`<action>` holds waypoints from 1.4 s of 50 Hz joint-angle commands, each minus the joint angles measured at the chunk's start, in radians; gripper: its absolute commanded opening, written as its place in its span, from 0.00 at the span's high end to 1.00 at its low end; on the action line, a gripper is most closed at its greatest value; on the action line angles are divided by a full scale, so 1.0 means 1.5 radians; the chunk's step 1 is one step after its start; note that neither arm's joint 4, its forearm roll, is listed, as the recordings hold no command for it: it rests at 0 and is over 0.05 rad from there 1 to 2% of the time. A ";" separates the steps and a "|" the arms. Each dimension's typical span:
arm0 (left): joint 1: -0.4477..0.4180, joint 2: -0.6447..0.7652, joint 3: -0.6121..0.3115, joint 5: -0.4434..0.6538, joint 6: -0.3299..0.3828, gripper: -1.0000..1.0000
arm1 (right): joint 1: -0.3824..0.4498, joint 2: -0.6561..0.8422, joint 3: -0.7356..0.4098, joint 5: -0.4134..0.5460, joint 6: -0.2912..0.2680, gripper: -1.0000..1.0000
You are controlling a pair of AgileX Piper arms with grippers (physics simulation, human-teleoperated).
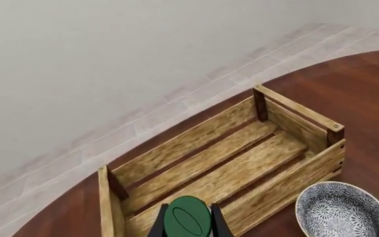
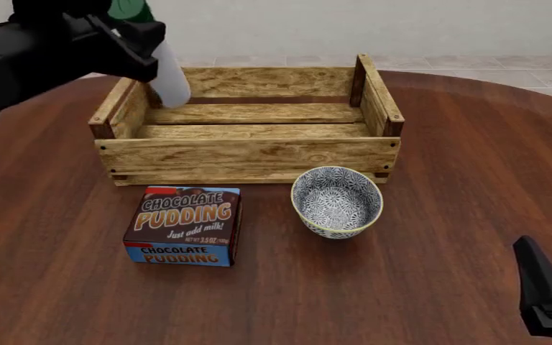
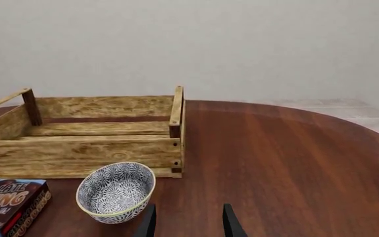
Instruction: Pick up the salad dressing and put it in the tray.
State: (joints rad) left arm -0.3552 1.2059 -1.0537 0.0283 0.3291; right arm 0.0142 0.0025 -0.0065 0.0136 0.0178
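Observation:
The salad dressing (image 2: 172, 80), a slim whitish bottle with a dark green cap (image 1: 186, 220), is tilted in the air over the left end of the tray (image 2: 247, 154). My left gripper (image 2: 144, 49) is shut on it. In the left wrist view the cap sits between the two fingers (image 1: 220, 226), with the wooden tray (image 1: 242, 170) below and nothing lying in it. My right gripper (image 3: 188, 224) is open and holds nothing; it hovers low over the table at the near right (image 2: 545, 295), well away from the tray.
A blue-patterned bowl (image 2: 336, 201) stands just in front of the tray's right half. A chocolate pudding box (image 2: 184, 225) lies in front of its left half. The round wooden table's edge (image 2: 506, 83) curves behind the tray.

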 commanded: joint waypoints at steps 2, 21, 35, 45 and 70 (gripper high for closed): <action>-0.011 0.112 -0.080 -0.027 0.005 1.00 | 0.000 -0.001 0.000 -0.004 0.004 0.00; 0.026 0.295 -0.257 0.006 -0.027 1.00 | -0.003 -0.001 0.000 -0.007 0.001 0.00; 0.040 0.408 -0.352 0.030 -0.038 1.00 | -0.011 -0.001 -0.005 -0.004 0.008 0.00; 0.066 0.488 -0.429 0.055 -0.052 1.00 | -0.012 -0.001 -0.002 -0.010 0.013 0.00; 0.089 0.569 -0.539 0.122 -0.078 1.00 | -0.014 -0.001 -0.002 -0.012 0.018 0.00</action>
State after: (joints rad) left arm -0.2313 2.0250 -1.7952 0.1770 0.2143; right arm -0.0060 0.0003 -0.0086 -0.0034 0.0428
